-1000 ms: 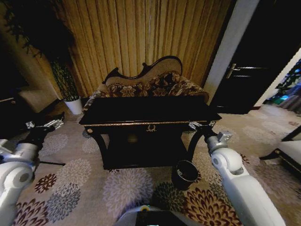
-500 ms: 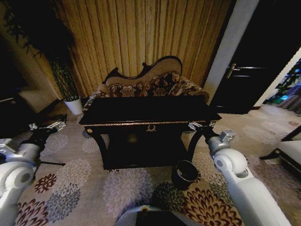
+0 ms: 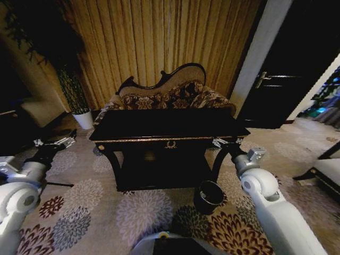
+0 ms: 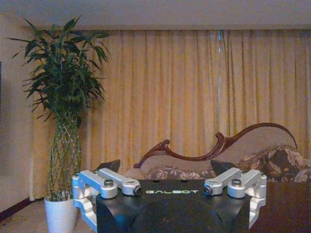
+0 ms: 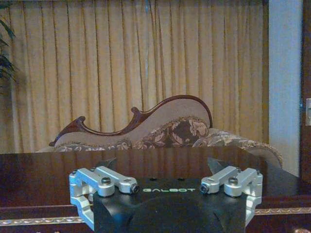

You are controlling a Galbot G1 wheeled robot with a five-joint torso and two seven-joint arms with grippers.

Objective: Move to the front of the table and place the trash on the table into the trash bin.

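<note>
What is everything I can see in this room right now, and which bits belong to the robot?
Console table: one, black with gold trim, centre of the room, straight ahead of the robot.
Trash bin: one, dark, on the carpet by the table's front right leg.
Sofa: one, patterned with a curved wooden back, behind the table.
Curtains: gold, along the back wall.
Plant: one, green, in a white pot, left of the sofa.
Door: one, dark, back right.
Carpet: floral, across the floor.
Left gripper: one, silver and black, left of the table, jaws open.
Right gripper: one, silver and black, at the table's front right corner, jaws open.
</note>
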